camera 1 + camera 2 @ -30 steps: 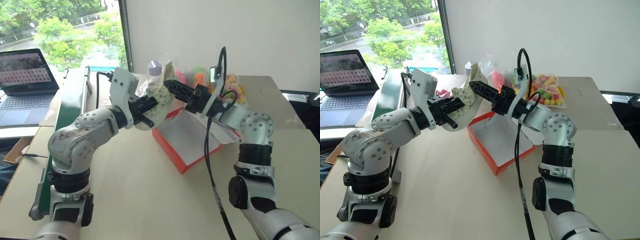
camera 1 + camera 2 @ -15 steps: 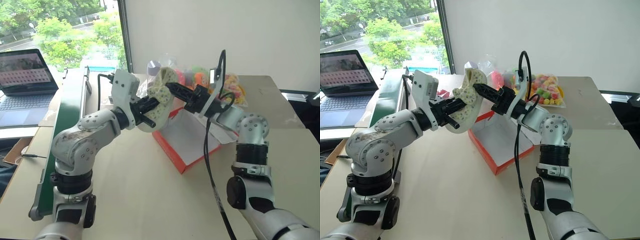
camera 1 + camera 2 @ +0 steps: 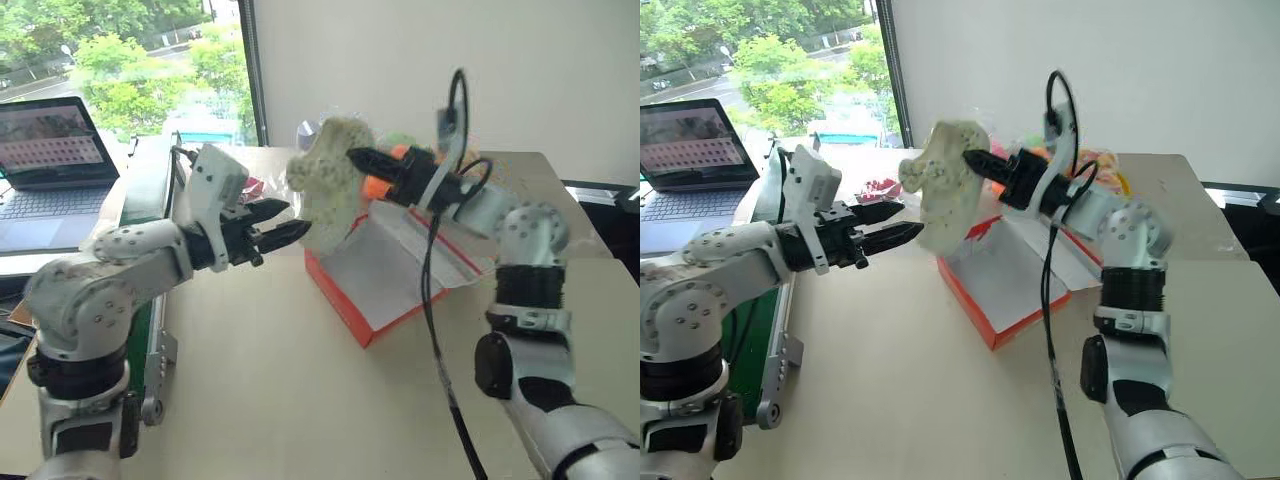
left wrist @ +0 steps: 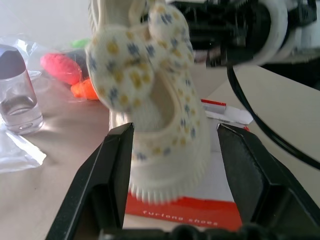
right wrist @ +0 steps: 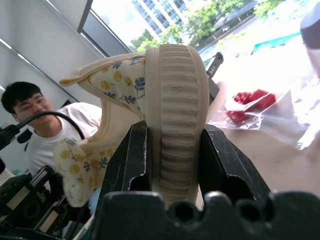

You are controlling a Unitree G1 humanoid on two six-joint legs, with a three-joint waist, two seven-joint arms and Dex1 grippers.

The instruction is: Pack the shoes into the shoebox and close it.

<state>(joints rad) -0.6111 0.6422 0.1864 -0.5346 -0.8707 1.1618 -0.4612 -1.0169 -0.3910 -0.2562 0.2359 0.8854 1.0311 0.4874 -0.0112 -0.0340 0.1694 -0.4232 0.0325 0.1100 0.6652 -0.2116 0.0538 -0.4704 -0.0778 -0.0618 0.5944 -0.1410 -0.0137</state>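
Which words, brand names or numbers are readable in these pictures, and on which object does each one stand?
"furlong shoes" (an unsure reading, small white letters): on the red outer wall of the shoebox, seen in the left wrist view.
Laptop screen: rows of small pictures, too small to read.
White label on the shoebox rim: too blurred to read.
Shoe: a flower pattern, no text.

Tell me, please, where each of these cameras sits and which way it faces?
Head stereo pair: looks forward and down over both arms at the shoe above the shoebox.
Left wrist view: looks along the open left gripper at the shoe's toe and the box.
Right wrist view: looks along the right gripper, clamped on the sole, toward the window.
All share the shoe.
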